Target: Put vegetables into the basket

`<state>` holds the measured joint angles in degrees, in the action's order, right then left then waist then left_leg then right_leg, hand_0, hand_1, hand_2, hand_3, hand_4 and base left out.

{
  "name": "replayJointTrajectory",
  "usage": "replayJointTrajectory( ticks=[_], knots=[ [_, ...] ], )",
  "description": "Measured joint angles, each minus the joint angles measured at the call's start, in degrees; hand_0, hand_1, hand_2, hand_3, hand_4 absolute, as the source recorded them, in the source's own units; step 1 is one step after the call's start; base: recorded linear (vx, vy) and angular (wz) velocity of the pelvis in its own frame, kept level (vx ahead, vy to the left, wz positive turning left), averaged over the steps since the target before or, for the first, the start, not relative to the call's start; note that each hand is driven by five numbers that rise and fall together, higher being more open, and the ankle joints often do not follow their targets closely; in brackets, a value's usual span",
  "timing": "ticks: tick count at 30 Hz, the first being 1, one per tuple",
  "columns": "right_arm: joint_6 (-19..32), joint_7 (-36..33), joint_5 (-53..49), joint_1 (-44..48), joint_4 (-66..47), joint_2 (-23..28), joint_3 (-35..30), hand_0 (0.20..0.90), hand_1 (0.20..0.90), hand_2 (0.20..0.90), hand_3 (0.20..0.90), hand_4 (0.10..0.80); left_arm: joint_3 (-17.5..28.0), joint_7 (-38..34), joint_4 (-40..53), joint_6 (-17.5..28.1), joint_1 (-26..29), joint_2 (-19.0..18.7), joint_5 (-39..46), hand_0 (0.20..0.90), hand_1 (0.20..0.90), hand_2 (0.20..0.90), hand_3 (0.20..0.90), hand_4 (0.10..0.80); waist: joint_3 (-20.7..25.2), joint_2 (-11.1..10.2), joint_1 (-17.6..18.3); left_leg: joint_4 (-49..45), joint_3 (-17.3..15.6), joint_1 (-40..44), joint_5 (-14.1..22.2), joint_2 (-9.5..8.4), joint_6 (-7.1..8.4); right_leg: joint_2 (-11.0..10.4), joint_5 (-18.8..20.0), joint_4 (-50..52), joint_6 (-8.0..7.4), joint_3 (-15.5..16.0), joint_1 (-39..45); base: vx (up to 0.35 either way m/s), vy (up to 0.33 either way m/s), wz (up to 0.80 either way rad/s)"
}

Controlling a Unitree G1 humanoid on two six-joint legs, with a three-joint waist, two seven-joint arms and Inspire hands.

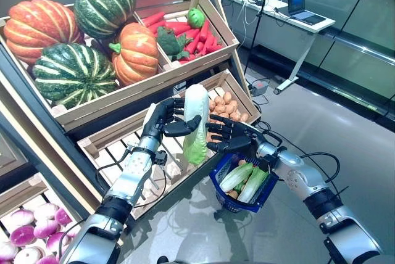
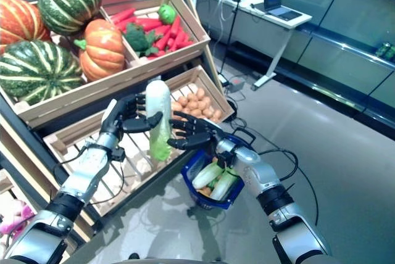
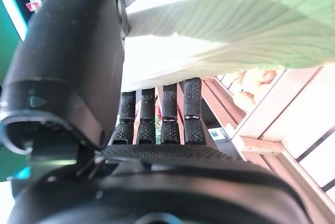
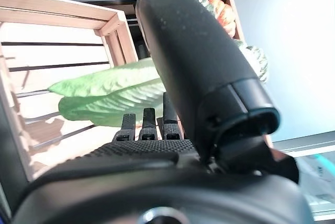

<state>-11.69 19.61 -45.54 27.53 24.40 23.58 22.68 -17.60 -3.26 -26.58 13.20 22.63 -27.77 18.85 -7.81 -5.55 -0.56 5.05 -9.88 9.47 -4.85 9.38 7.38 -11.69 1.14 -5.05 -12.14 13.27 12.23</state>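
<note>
In front of the wooden shelves, one napa cabbage [image 1: 195, 123] is up in the air, with the left hand [image 1: 162, 121] wrapped around its white stalk, thumb across the front. Two more leafy cabbages [image 1: 244, 179] already lie in the blue basket [image 1: 220, 185], which hangs under the right hand [image 1: 233, 136]; that hand's fingers are spread out straight toward the held cabbage's leafy end, gripping nothing. On the top shelf I count four pumpkins [image 1: 92, 36], two orange and two striped green, plus a crate of red carrots [image 1: 192, 33] with some green veg. The lower crate [image 1: 115, 147] beside the hands has a pile of potatoes [image 1: 225, 107]. The held cabbage stands pretty much upright, stalk end up, green leaves pointing down, just left of the basket.
</note>
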Motion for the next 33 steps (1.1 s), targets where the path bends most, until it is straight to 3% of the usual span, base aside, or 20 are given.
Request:
replayJointTrajectory(
  ticks=[12,26,33],
  knots=[
    [-5.7,-1.7,-0.2,0.3,7.3,-1.9,0.5,0.900,0.900,0.900,0.900,0.800,-4.5,6.1,1.8,0.0,-1.0,1.1,1.9,0.300,0.300,0.300,0.300,0.400,1.5,0.0,-1.0,0.0,0.4,0.0,-0.2,-0.03,-0.04,0.0,0.0,0.0,-0.01,0.0,0.2,0.004,0.004,0.01],
    [-7.7,0.4,0.3,1.6,11.5,-1.8,3.0,0.900,0.900,0.900,0.900,0.800,-4.7,7.1,2.6,0.1,-1.7,1.2,4.5,0.300,0.300,0.300,0.300,0.400,2.9,0.0,-1.1,0.0,0.5,0.0,-0.3,-0.04,-0.07,0.0,0.0,0.0,-0.02,0.0,0.3,0.000,0.000,0.00],
    [-7.5,-4.5,10.2,1.7,11.4,-3.3,5.7,0.900,0.900,0.900,0.900,0.800,-5.4,6.6,4.6,0.1,-1.9,1.8,4.5,0.300,0.300,0.300,0.300,0.400,3.1,0.0,-1.0,0.0,0.4,0.0,-0.3,-0.04,-0.07,0.0,0.0,0.0,-0.02,0.0,0.2,0.000,0.000,0.00]
  ],
)
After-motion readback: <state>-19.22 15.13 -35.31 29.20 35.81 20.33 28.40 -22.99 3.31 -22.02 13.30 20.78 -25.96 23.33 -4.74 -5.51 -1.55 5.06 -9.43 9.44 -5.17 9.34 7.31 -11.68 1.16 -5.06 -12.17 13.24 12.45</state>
